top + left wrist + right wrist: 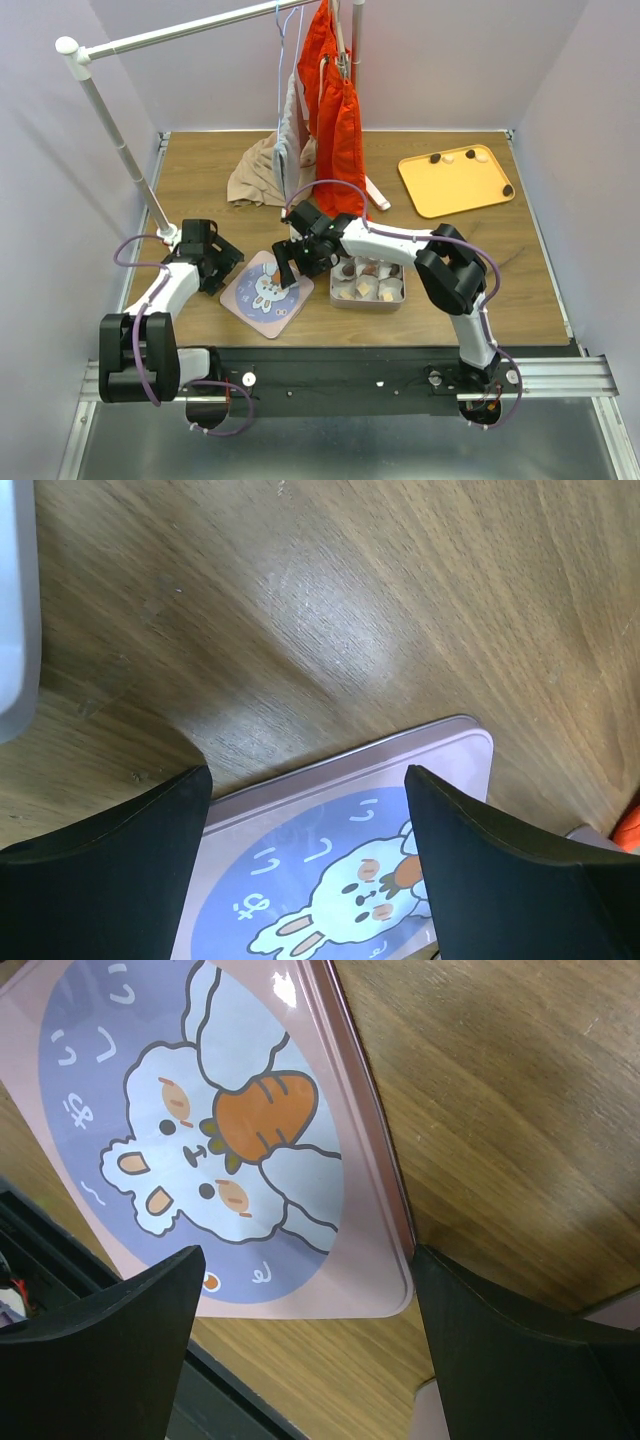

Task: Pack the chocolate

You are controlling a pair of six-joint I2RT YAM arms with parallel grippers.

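Note:
Chocolate pieces point(366, 270), dark and cream, sit in white paper cups inside a small metal tin point(367, 298) at the front centre. A few more pieces point(470, 155) lie on the orange tray point(450, 190) at the back right. The tin's pink lid point(262, 300) with a rabbit picture lies flat to the left of the tin. My left gripper point(226, 264) hangs open over the lid's left corner point(340, 810), nothing between its fingers point(130, 880). My right gripper point(288, 268) is open above the lid's right corner point(200, 1090), also holding nothing.
A white clothes rack point(120, 150) crosses the back, with orange garments point(335, 110) hanging and a beige cloth point(255, 180) heaped on the table. The black rail point(350, 375) runs along the near edge just below the lid.

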